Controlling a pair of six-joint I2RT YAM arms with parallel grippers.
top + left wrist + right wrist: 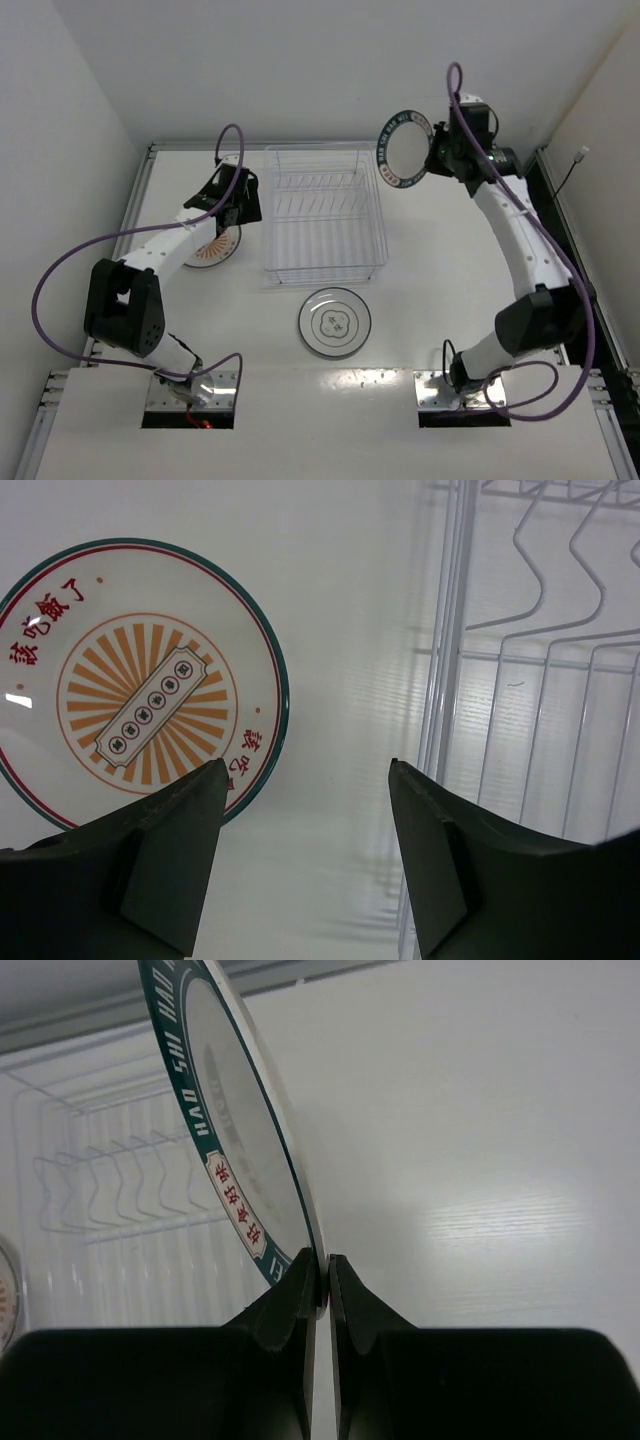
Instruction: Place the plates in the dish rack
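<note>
No plate sits in the white wire dish rack (pixel 325 215) yet. The right claw (pixel 322 1260) pinches the round white dark-rimmed plate (pixel 405 150) on edge, by the rack's upper right corner. The left claw (pixel 305 770) hangs wide open over the orange-striped plate (pixel 140 680), left. The grey-ringed plate (pixel 334 322) lies on the white bench (pixel 440 280) below.

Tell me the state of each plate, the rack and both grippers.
Dish rack: empty.
Dark-band plate: lifted, on edge.
Orange-striped plate: flat on the table.
Grey-ringed plate: flat on the table.
Left gripper: open, holding nothing.
Right gripper: shut on the dark-band plate.
</note>
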